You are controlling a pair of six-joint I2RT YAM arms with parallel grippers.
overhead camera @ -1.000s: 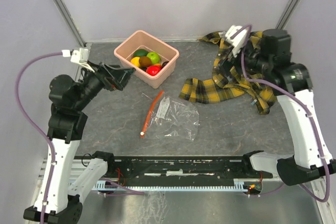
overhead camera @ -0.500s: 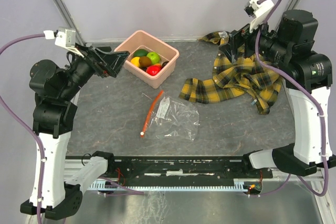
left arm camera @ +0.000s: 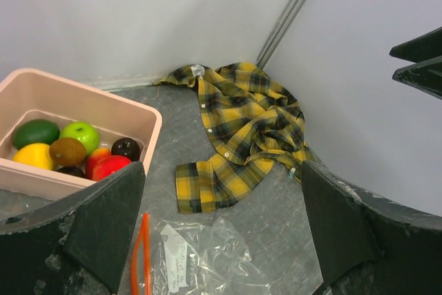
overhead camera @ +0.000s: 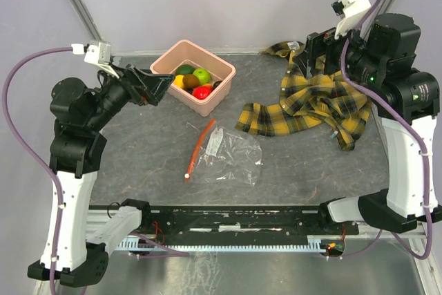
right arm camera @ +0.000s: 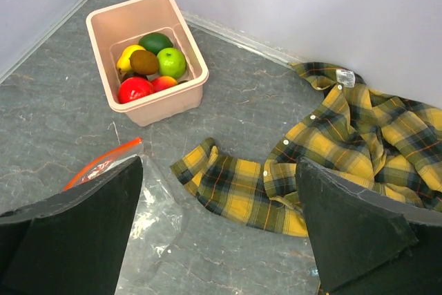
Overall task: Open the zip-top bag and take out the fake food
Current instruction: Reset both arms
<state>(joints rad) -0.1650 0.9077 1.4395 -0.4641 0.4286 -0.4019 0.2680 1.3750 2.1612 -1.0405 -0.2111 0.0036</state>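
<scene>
The zip-top bag lies flat and crinkled mid-table, its orange-red zip strip on its left edge; nothing shows inside it. It also appears in the left wrist view as the bag and in the right wrist view as the bag. The fake food sits in the pink tub, seen again as fruits and fruits. My left gripper hangs open in the air left of the tub. My right gripper hangs open high over the far right. Both hold nothing.
A yellow-and-black plaid shirt is heaped at the back right, one sleeve reaching toward the bag. The pink tub stands at the back centre. Grey walls close the back and both sides. A rail runs along the near edge.
Both arms have risen and drawn back from the table; the right gripper went up and right off the shirt, the left lifted beside the tub. Bag, tub and shirt have not moved.
</scene>
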